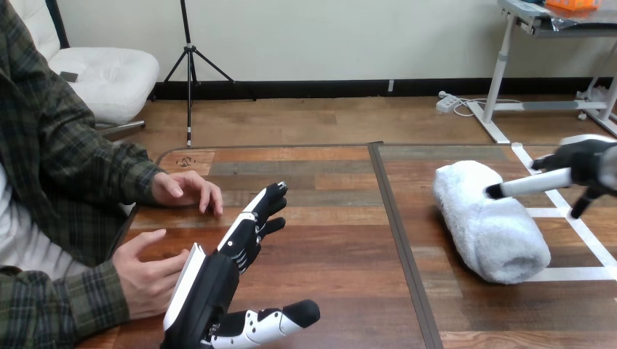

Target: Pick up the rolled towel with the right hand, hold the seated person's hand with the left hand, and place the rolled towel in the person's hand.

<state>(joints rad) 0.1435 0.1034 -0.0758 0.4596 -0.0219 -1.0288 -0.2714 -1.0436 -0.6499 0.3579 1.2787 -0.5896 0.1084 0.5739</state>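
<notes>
A white rolled towel (487, 219) lies on the right half of the wooden table (327, 247). My right hand (582, 166) comes in from the right edge with its fingers spread straight, one fingertip touching the towel's upper right side. My left hand (225, 280) stands open at the lower left, palm to the right, fingers pointing away from me. The person's nearer hand (145, 276) rests just behind its back, touching or nearly touching it. The person's farther hand (185, 189) is held with its fingers curved over the table near the left edge.
A dark seam (396, 233) runs down the table between its two halves. White tape lines (575, 225) mark the table beside the towel at the right.
</notes>
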